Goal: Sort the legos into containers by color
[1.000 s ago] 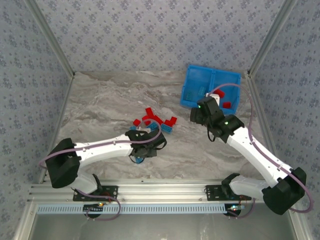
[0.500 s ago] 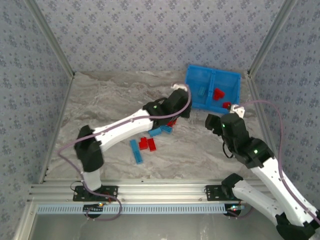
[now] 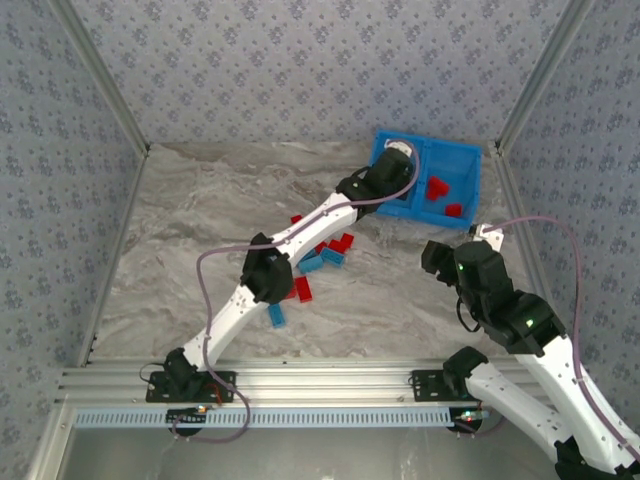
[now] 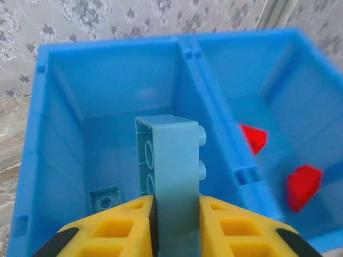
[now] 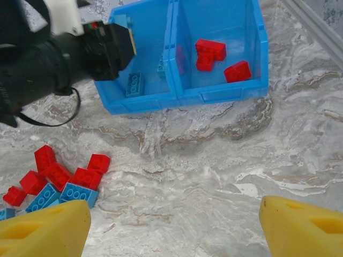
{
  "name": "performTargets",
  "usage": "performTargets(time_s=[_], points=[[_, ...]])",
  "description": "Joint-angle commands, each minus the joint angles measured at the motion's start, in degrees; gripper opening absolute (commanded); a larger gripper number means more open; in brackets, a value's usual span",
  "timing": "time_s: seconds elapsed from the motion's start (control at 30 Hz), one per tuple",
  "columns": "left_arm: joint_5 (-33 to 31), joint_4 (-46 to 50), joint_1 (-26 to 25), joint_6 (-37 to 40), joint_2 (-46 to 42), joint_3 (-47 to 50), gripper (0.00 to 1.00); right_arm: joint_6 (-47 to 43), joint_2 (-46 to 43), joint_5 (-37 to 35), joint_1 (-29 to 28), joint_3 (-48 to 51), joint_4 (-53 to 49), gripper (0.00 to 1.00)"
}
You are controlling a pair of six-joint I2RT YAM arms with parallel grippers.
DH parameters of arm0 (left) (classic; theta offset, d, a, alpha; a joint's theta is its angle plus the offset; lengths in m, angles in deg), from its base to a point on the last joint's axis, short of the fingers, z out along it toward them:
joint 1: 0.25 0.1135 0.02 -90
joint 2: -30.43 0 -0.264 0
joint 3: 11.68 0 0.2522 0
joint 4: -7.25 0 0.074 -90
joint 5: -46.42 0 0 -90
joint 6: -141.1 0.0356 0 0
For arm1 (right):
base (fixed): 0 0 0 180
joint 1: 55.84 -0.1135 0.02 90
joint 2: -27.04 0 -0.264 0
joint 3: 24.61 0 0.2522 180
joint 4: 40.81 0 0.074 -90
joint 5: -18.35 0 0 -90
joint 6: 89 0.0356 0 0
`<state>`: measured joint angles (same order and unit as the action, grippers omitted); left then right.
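- My left claw is clamped on a light blue brick, pinched between my two yellow fingers.
- The brick stands upright in the grip, with its round studs poking out to the right and its hollow underside facing left. It's a pale, washed-out blue, much lighter than the bin.
- It hangs right over the left compartment of the bright blue bin.
- Down my left wrist I can see one small blue brick lying flat on that compartment's floor. Across the divider, three red bricks sit in the right compartment.
- From above, my left claw reaches out to the bin at the far right of the marble table. The held brick is too small to make out from up there.
- My right claw is spread wide, with nothing between its yellow fingers and bare table below.
- My right wrist picks up what the left can't: a pile of loose bricks, red and blue mixed, on the table well apart from the bin.
- It also catches my left claw over the bin's left half.
- Overhead, my right claw sits near the bin's near edge, not touching it.
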<state>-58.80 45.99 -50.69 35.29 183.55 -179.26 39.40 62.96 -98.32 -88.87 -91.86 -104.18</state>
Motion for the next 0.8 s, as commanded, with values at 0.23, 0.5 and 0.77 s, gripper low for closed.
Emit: performTargets(time_s=[0.23,0.5,0.77], points=[[4.2,-8.8,0.5,3.0,2.1,-2.8,0.51,0.7,-0.5,1.2,-0.4,-1.0,-1.6,0.85],[10.5,2.9,0.6,-1.4,-11.9,0.5,0.57,-2.8,0.4,6.8,-0.5,0.6,0.2,0.84],[14.6,1.6,0.8,5.1,-44.2,38.2,0.67,-14.7,9.4,24.2,-4.1,3.9,9.8,0.84]])
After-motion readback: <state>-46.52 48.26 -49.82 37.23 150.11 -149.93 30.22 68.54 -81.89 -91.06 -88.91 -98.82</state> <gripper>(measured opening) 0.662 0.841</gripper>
